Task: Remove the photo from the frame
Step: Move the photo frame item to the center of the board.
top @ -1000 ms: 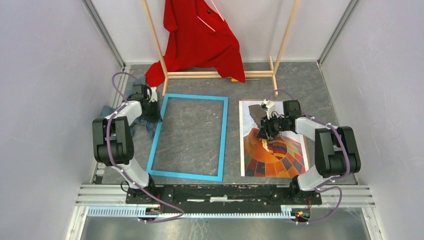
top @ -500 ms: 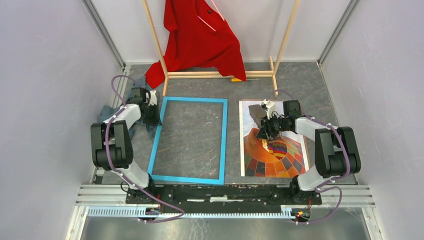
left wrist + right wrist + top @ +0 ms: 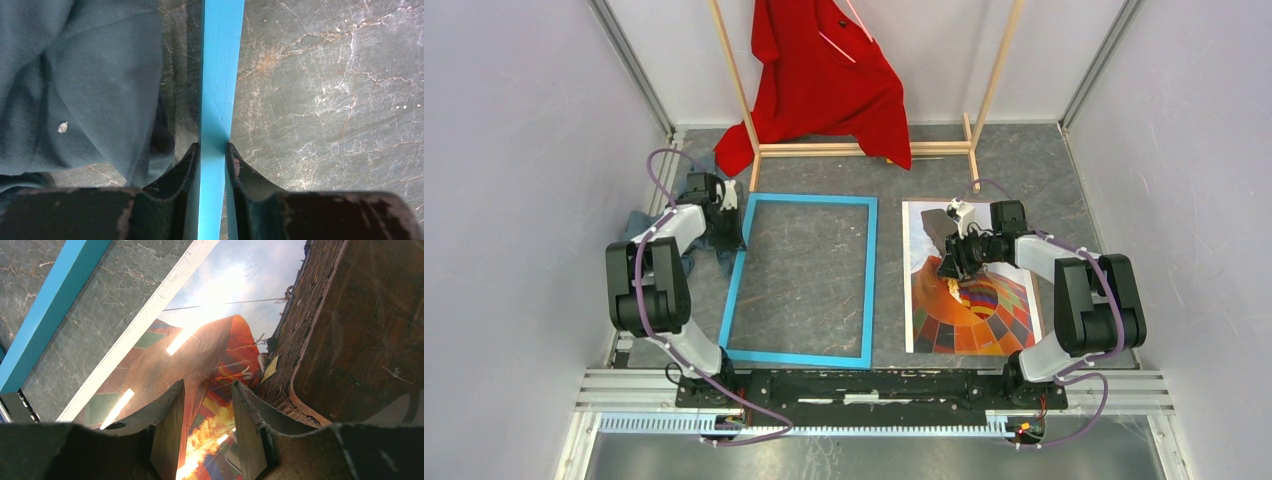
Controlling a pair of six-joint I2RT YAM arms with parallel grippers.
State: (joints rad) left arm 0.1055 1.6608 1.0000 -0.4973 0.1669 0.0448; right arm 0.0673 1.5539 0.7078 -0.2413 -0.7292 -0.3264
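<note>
On my left wrist feed the left gripper [image 3: 212, 147] is clamped on the frame [image 3: 220, 75]. One finger [image 3: 182, 170] sits on each side of the light blue rail, both pressed against it, and the rail runs straight ahead from between them. Just to the left of that gripper lies a bunched teal cloth [image 3: 85, 75], its edge close to the rail's outer side. To the right of the fingers is grey marbled table [image 3: 340, 100]. From overhead I see this grip sits on the frame's left long side, near its far corner. The frame lies flat and the table shows through its opening.

The right gripper [image 3: 207, 390] has its jaws apart with nothing between them. The photo [image 3: 220, 340] lies face up directly under it, and I see the balloon's orange-red cloth and flame through the gap. I cannot tell whether the fingertips touch the print. The dark brown basket in the picture is just to the right of the fingers. To their left comes the photo's white border, then a strip of table, then the frame's blue right rail. Overhead, the photo lies flat on the table beside the frame, out of it and not touching it, with the right gripper over its middle part.

Beyond both grippers, at the far end of the table, a red garment [image 3: 824, 80] hangs on a wooden rack [image 3: 999, 66]
</note>
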